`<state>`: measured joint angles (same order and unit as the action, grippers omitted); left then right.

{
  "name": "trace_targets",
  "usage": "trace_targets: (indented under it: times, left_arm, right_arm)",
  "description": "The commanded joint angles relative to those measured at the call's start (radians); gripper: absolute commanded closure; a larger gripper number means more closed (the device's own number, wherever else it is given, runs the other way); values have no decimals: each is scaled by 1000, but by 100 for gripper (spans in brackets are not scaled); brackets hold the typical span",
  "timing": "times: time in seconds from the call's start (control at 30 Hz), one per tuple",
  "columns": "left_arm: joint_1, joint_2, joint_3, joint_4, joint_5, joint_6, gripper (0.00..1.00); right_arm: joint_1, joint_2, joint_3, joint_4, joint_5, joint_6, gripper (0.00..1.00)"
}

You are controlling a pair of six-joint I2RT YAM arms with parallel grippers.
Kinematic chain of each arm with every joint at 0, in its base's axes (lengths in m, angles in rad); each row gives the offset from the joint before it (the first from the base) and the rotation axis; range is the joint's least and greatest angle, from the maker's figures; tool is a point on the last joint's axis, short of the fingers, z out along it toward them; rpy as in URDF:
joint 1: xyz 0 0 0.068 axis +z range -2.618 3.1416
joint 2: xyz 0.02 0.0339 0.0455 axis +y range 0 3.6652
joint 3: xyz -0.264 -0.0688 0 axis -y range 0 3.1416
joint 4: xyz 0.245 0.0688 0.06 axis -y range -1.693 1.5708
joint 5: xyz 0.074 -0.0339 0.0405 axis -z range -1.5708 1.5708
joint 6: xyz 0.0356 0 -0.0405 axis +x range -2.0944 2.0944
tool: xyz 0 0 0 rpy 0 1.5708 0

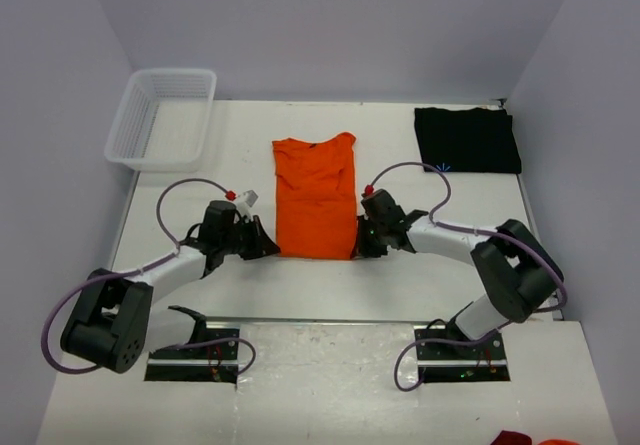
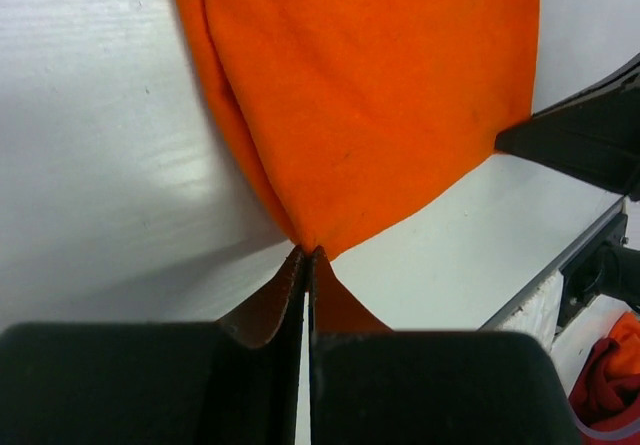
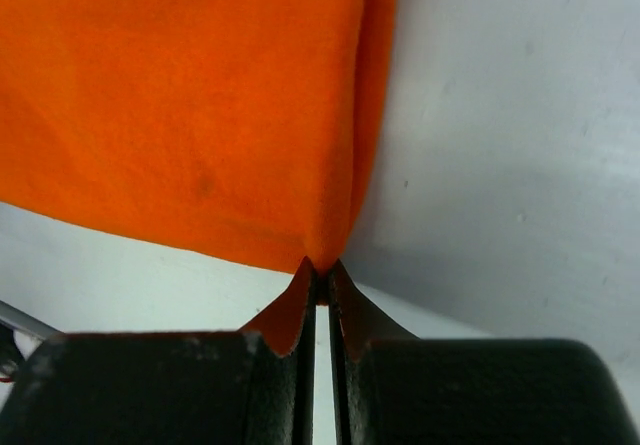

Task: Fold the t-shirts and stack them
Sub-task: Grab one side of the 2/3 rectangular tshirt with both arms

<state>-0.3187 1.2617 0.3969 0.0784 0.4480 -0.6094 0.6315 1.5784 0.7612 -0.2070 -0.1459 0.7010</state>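
Hem fold: my left gripper (image 2: 307, 257) and right gripper (image 3: 318, 265) clamp the bright orange cloth t-shirt's (image 1: 315, 195) near corners, sleeves seemingly tucked; next I should carry both evenly far.

You have nothing to read here. No lettering, label, brand mark, number or sign shows legibly on the orange t-shirt (image 1: 315, 197), the black t-shirt (image 1: 467, 140), the white mesh basket (image 1: 128, 125) or the bench (image 1: 300, 287).
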Motion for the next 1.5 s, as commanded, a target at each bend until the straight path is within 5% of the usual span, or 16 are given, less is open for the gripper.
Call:
trace_targets:
  times: [0.0,0.43,0.8,1.13,1.47]
  left_arm:
    - [-17,-86,-30,-57,-3,-36,100]
    - [-129,-447,-105,-285,-58,-131,100]
    - [-141,-613,-32,-465,-97,-153,100]
    - [-140,-251,394,-364,-215,-60,100]
    - [21,250,680,-186,-204,-4,100]
  right_arm:
    - [71,-86,-46,-86,104,49,100]
    - [224,-360,-164,-190,215,175,100]
    - [316,-517,-53,-407,377,204,100]
    - [228,-293,326,-479,499,13,100]
    - [-79,128,699,-396,301,-251,100]
